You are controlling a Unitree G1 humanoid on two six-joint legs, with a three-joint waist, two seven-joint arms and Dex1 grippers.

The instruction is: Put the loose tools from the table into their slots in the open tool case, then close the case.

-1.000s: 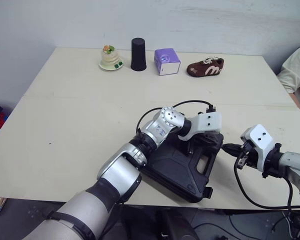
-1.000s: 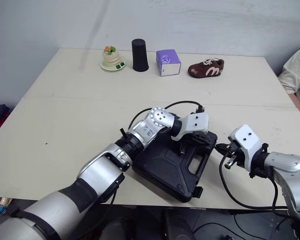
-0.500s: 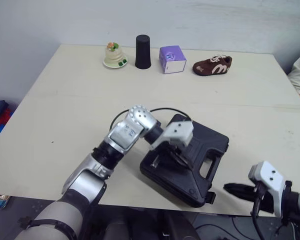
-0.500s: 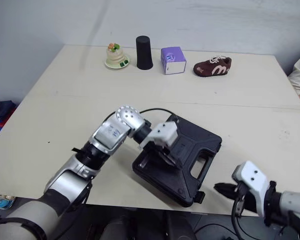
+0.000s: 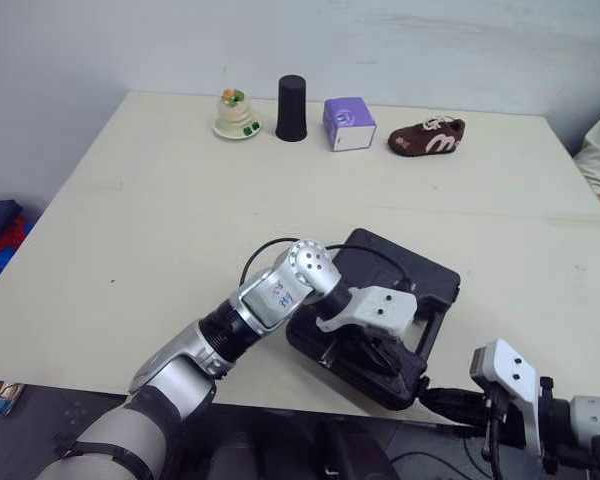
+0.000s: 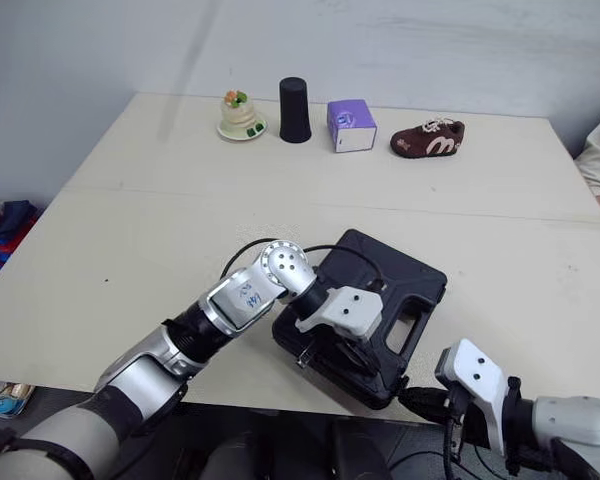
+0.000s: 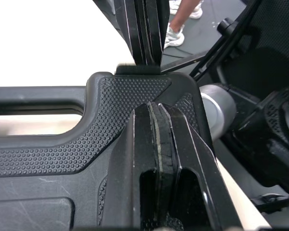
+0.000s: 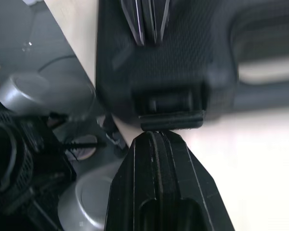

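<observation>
The black tool case (image 5: 425,280) lies flat on the worktop (image 5: 160,230) with its lid down. Its handle side and one corner reach the near edge of the worktop.

The left tool (image 5: 378,352) is over the near corner of the case, beside the handle opening. Its two fingers (image 7: 156,144) are pressed together with nothing between them, and they lie along the dotted surface of the lid.

The right tool (image 5: 442,401) is just beside the same corner of the case, inside the edge of the worktop. It is also clenched and empty. Its tip points at the latch (image 8: 171,120) on the near side of the case; I cannot tell if it touches it.

Well beyond the far side of the case stand a small figurine (image 5: 236,114), a black cup (image 5: 291,108), a purple box (image 5: 349,123) and a brown shoe (image 5: 427,137) in one row.
</observation>
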